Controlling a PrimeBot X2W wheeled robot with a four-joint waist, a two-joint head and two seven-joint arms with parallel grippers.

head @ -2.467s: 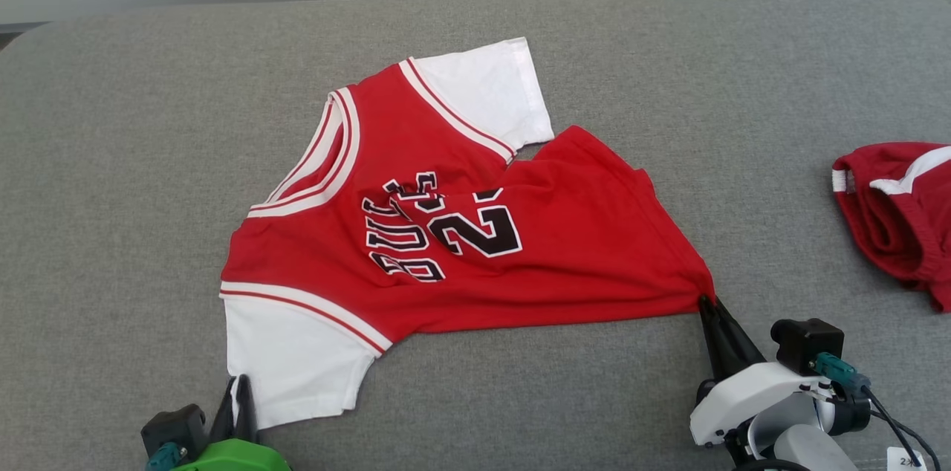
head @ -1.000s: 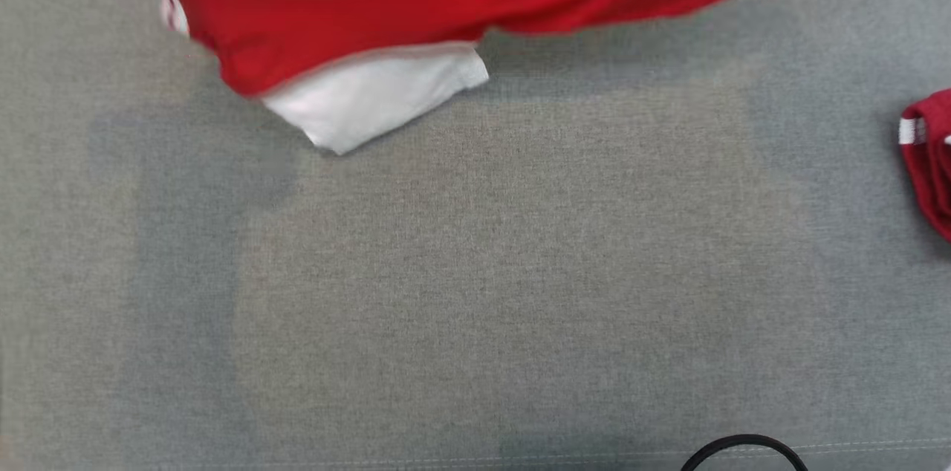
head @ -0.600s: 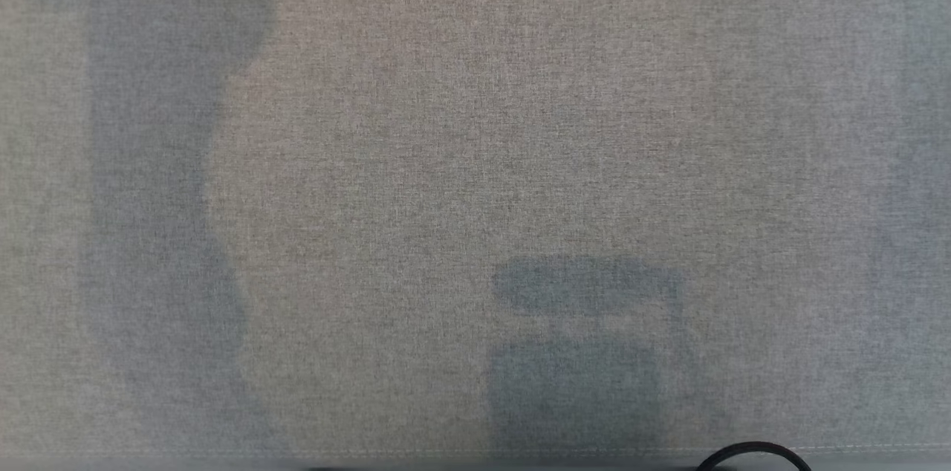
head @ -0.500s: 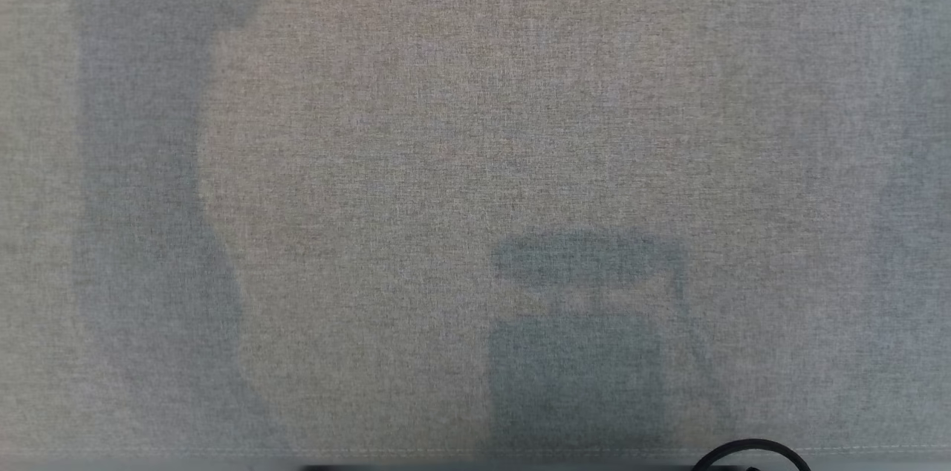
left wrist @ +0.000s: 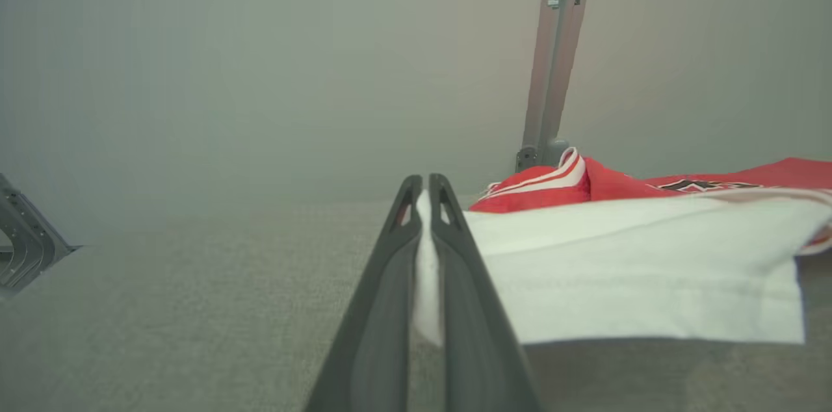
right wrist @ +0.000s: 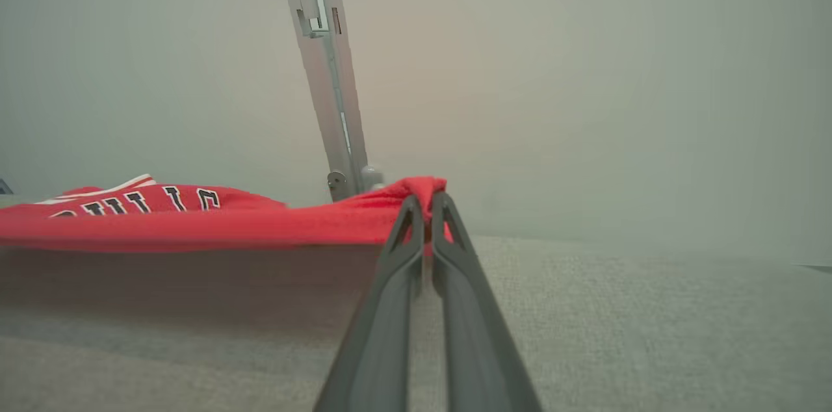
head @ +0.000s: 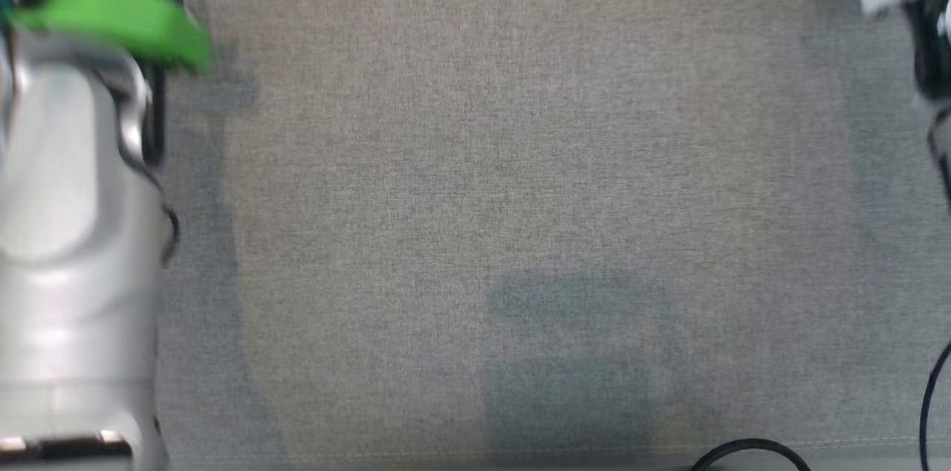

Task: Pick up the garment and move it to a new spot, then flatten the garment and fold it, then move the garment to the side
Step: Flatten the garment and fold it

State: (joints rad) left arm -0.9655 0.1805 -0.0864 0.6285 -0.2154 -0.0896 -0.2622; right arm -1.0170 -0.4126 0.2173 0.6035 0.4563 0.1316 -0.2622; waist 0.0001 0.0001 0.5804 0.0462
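Garment sleeve in left claw, hem in right claw.

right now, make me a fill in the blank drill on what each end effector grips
The left end effector grips the jersey by its ____ sleeve.
The right end effector pinches its ____ fabric.
The jersey's letters are ____, outlined in white.
Missing: white; red; black.
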